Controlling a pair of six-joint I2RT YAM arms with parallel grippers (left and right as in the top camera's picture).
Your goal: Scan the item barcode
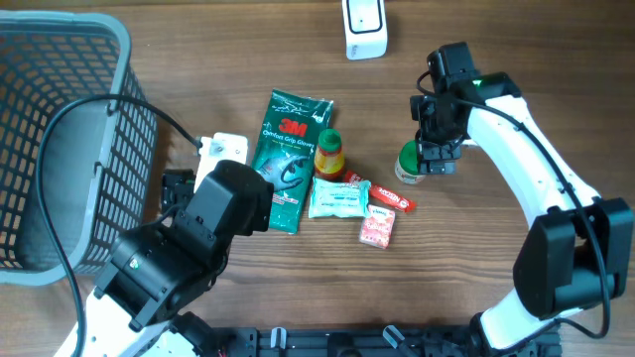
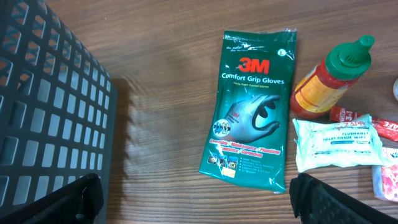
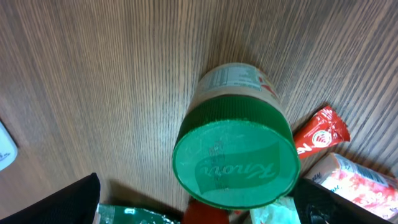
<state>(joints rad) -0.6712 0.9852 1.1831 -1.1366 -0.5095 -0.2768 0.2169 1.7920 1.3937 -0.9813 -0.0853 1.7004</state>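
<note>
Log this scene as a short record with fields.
left gripper: open, holding nothing, beside the gloves pack
right gripper: open, over the jar
jar: standing, green lid up
other items: sauce bottle, wipes pack, red bar, pink packet
basket: robot's left side
white device: far edge of table

Right arm point(image 1: 531, 149) of white links and black joints, green light point(image 1: 477, 81) near its wrist, black right gripper point(image 1: 439, 159), left arm point(image 1: 179, 263) in black housings, thin black cable point(image 1: 47, 188)
</note>
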